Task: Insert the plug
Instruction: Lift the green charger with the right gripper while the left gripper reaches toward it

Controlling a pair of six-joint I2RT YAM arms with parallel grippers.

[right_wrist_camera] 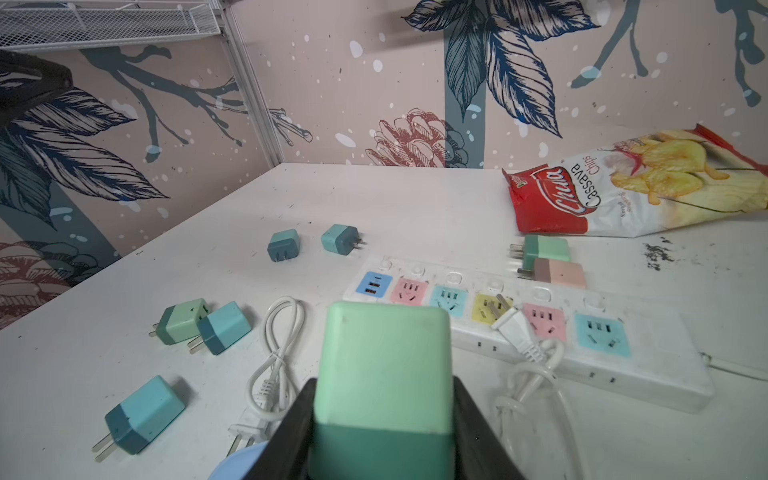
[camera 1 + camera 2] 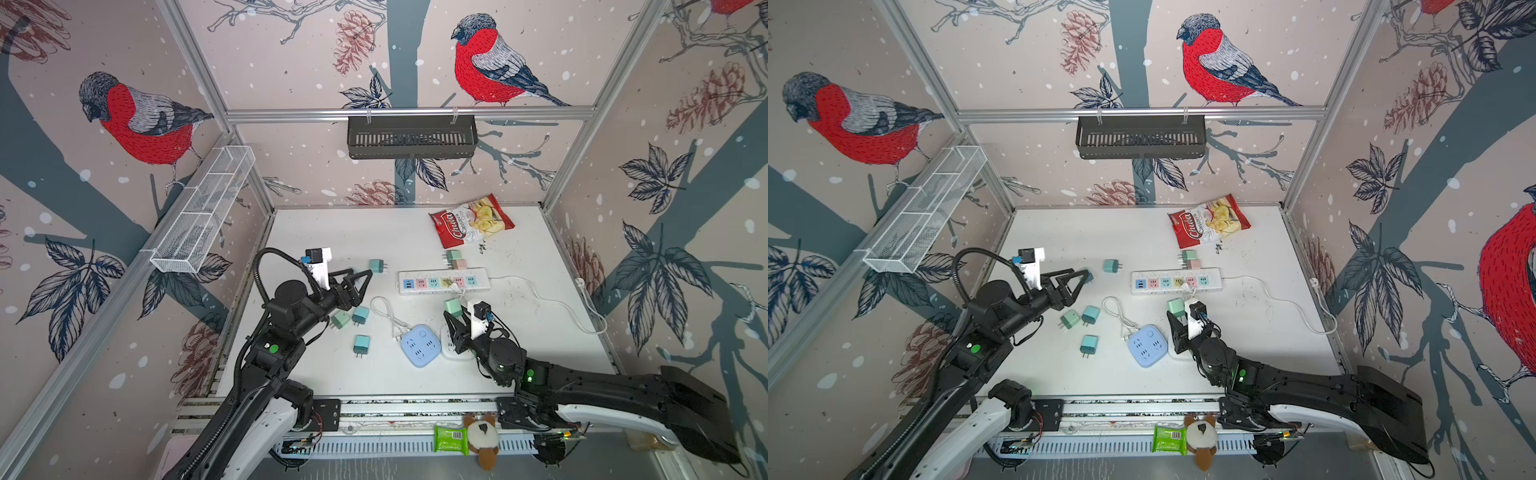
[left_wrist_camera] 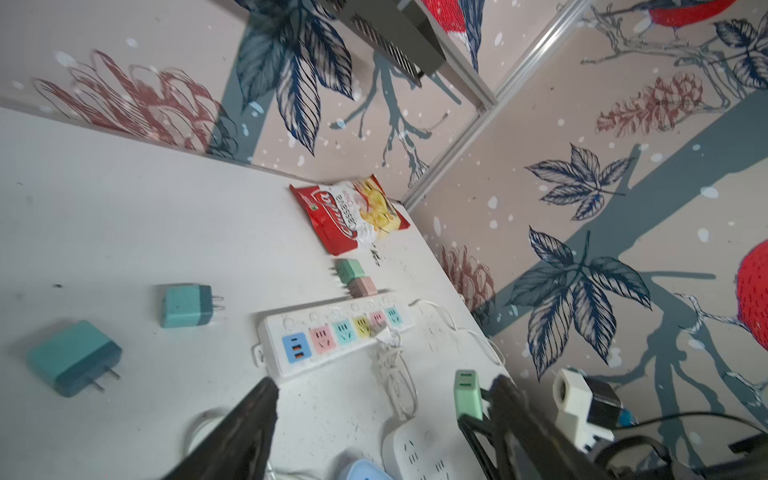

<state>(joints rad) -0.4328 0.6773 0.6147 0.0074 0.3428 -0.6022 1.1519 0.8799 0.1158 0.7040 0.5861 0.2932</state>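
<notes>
I see a mint-green plug (image 1: 382, 365), a white power strip (image 1: 648, 370) with pastel sockets, a red chip bag (image 1: 544, 203), and bird-patterned walls (image 2: 291, 62).

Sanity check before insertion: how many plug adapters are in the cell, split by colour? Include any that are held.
Teal adapter: 4
Green adapter: 3, one in the right claw
Pink adapter: 1
Total: 8

A white cord plug (image 1: 513, 330) overlaps the power strip's (image 1: 665, 365) yellow socket (image 1: 480, 311).
</notes>
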